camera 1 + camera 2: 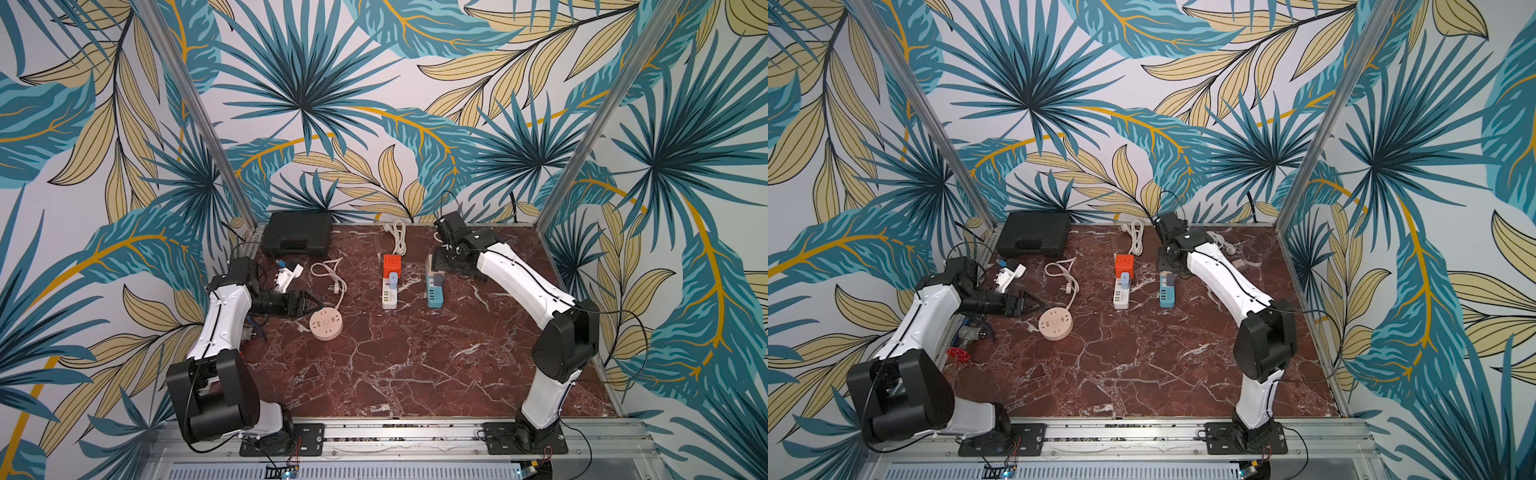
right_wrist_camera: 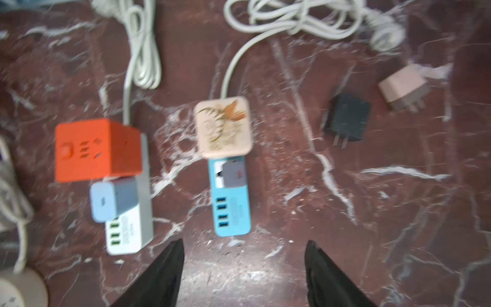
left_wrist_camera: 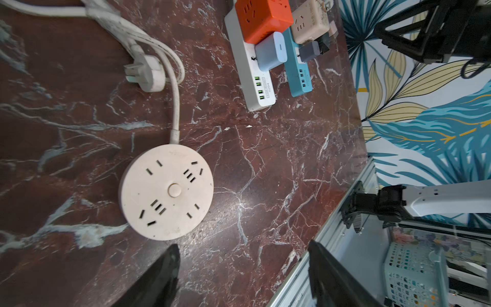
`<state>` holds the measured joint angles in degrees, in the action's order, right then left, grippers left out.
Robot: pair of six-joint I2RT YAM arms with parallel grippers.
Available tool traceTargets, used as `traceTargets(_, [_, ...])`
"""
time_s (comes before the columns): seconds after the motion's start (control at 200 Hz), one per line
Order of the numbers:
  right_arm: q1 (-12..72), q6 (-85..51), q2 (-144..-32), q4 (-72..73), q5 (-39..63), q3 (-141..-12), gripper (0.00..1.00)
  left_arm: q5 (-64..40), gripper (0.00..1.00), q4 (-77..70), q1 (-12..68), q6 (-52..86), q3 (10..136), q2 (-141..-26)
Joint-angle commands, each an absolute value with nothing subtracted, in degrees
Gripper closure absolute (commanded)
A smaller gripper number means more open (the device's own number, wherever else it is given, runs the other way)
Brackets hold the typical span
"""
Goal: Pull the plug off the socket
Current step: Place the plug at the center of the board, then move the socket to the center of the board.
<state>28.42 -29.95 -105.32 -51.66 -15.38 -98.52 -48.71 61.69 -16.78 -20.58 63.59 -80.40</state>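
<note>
Marble tabletop (image 1: 415, 365) nearest me, bare along the front. Next in: left gripper (image 3: 243, 245), fingers spread wide, nothing between them, just beside round pink socket (image 1: 326, 324). All its slots are empty, and its cord plug (image 3: 148, 77) lies loose near it. Mid-table, two strips side by side. White strip (image 2: 125, 239) carries pale blue adapter (image 2: 114, 198) and orange cube (image 2: 95, 150), both seated. Blue strip (image 2: 232, 215) carries grey adapter (image 2: 233, 174) and beige cube (image 2: 223, 126), both seated too. Right gripper (image 2: 244, 240) hangs above the blue strip's far end, fingers apart, empty, touching nothing; its wrist view is blurred. Off to that side, black adapter (image 2: 346, 121) and pink adapter (image 2: 402, 86) lie on the marble, prongs bare. My read: those two are already out, four pieces remain plugged in, none gripped, so the pulling is partway at best. Which one comes next I cannot tell. Far back: coiled white cords (image 1: 399, 235), black case (image 1: 297, 232).
</note>
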Motion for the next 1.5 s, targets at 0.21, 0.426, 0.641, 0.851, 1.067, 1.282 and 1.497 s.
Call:
traceTargets(0.21, [40.53, -29.74, -113.93, -42.79, -12.23, -98.16, 0.23, -32.96, 0.0, 50.27, -18.27, -11.23, 60.01, -69.76])
traceTargets(0.426, [42.45, -31.01, -119.4, -39.95, -14.47, -100.68, 0.2, -35.36, 0.0, 49.63, -21.0, -9.97, 58.88, -68.41])
traceTargets(0.641, [42.71, -31.03, -124.39, -39.55, -14.9, -103.58, 0.2, -40.48, 0.02, 52.12, -21.0, -12.03, 59.5, -70.4])
traceTargets(0.851, [42.91, -31.43, -127.34, -39.08, -17.31, -104.64, 0.2, -41.44, 0.02, 52.08, -21.01, -12.13, 59.5, -70.39])
traceTargets(1.067, [42.9, -30.7, -130.3, -38.87, -17.75, -106.56, 0.25, -42.39, 0.02, 52.65, -21.01, -12.66, 59.59, -71.45])
traceTargets(1.282, [42.97, -30.5, -132.37, -38.7, -17.54, -106.83, 0.26, -42.93, 0.02, 53.09, -21.01, -13.18, 59.59, -71.67])
traceTargets(1.497, [43.8, -28.71, -132.33, -38.02, -17.05, -106.13, 0.47, -43.26, 0.03, 53.35, -21.01, -13.6, 59.5, -72.2])
